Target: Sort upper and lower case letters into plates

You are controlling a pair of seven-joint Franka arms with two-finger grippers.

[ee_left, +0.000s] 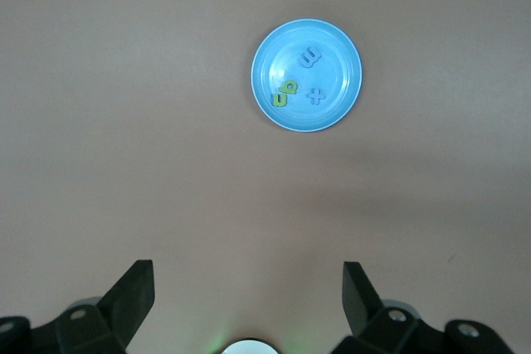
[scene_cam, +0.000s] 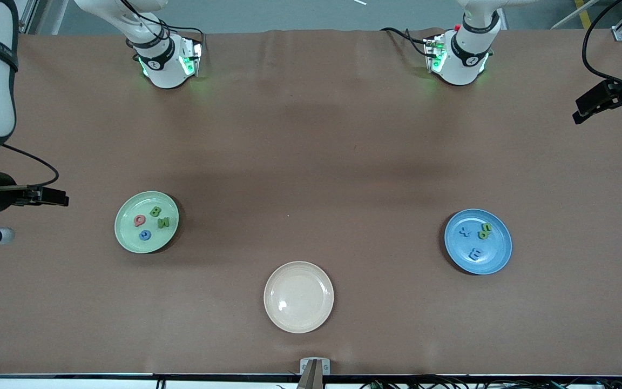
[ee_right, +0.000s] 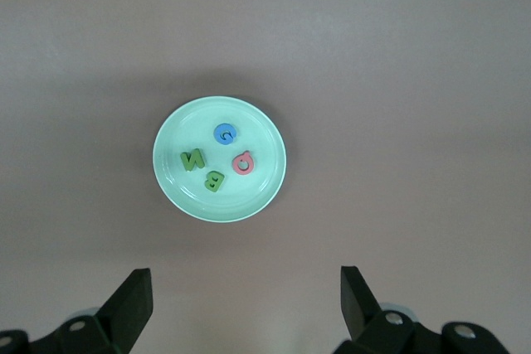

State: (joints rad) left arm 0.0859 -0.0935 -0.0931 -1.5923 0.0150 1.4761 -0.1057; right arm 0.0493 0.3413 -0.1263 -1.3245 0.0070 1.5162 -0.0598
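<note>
The light green plate (scene_cam: 127,237) (ee_right: 261,192) lies toward the right arm's end and holds a red Q (scene_cam: 139,220) (ee_right: 244,162), green B (scene_cam: 155,211), green N (scene_cam: 163,222) and blue G (scene_cam: 144,235). Toward the left arm's end, the blue plate (scene_cam: 497,246) (ee_left: 340,47) holds a blue m (scene_cam: 474,253) (ee_left: 310,58), a blue x (scene_cam: 466,232) and two green letters (scene_cam: 485,231) (ee_left: 286,94) touching each other. My right gripper (scene_cam: 54,195) (ee_right: 246,279) hangs open and empty, high over its end of the table. My left gripper (scene_cam: 586,111) (ee_left: 247,275) does the same at its end.
A cream-beige plate (scene_cam: 298,296) with nothing on it sits between the two plates, nearer the front camera. A small metal mount (scene_cam: 314,370) stands at the table's front edge. The arms' bases (scene_cam: 168,62) (scene_cam: 459,59) stand at the back edge.
</note>
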